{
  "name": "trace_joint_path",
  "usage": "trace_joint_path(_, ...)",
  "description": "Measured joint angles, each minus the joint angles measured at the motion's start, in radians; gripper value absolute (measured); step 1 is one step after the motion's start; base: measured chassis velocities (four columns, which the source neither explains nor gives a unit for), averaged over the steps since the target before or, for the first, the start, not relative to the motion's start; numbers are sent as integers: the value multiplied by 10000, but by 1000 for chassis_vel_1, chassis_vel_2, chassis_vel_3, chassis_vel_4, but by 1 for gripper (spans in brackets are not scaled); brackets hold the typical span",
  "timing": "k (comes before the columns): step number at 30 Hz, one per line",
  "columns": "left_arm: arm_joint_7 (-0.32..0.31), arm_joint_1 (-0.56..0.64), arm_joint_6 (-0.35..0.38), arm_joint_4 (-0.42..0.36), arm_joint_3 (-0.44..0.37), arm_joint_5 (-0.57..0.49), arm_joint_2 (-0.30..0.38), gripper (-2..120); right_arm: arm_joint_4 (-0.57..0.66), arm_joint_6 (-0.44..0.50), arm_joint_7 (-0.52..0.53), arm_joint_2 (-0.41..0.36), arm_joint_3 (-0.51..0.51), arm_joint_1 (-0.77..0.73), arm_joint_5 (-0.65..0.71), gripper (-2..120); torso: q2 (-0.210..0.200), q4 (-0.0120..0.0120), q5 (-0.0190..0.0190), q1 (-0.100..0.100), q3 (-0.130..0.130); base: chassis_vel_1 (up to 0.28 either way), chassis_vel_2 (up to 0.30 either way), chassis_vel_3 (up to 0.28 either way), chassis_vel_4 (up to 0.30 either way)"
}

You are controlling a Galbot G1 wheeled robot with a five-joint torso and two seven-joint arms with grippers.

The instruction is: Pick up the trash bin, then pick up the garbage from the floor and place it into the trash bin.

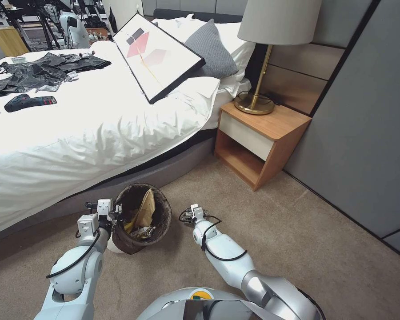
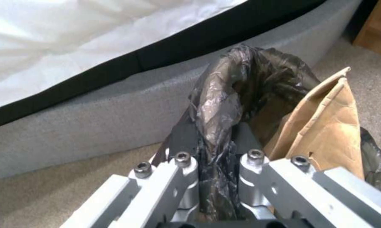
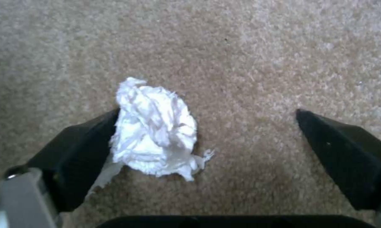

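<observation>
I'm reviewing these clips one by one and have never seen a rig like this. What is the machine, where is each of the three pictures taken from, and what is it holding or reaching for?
This is a wheeled robot with two arms, each ending in a pincer. The wide picture comes from a camera on its head, looking down at the carpet floor beside a bed and a nightstand. The other two come from cameras on the wrists.

The left pincer is shut on the rim of the trash bin, pinching the dark liner bag. A tan paper piece and some wrappers already sit inside the bin.

The right pincer is open and low over the carpet, to the right of the bin. A crumpled white tissue lies between its fingers, against one of them; it is not yet gripped.
</observation>
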Motion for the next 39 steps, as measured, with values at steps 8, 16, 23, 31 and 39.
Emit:
trace_joint_path(8, 36, -37, -42, 38, 31, 38, -36, 7, 600, -311, 27, -12, -81, -183, 168, 72, -3, 3, 0, 1, 3, 0, 0, 0, 0)
trace_joint_path(16, 53, -35, -71, 57, 33, 41, -34, 7, 615, -354, -2, -5, -49, -119, 221, 55, -3, 8, 7, 1, 4, 0, 0, 0, 0)
trace_joint_path(23, 68, -56, -73, 80, 6, 36, -31, 7, 674, -381, -9, -7, 12, -132, 257, 41, -5, 4, 5, 2, 5, 0, 0, 0, 0)
trace_joint_path(31, 86, -81, -70, 80, -29, 19, -8, 7, 1435, -683, 120, -341, -70, -327, 746, 13, -6, 10, 9, 3, 7, 0, 0, 0, 0)
trace_joint_path(39, 118, -63, -63, 74, -100, -18, 54, 7, 2367, -924, 392, -765, -133, -669, 1127, 0, -6, 6, 8, 3, 7, 0, 0, 0, 0)
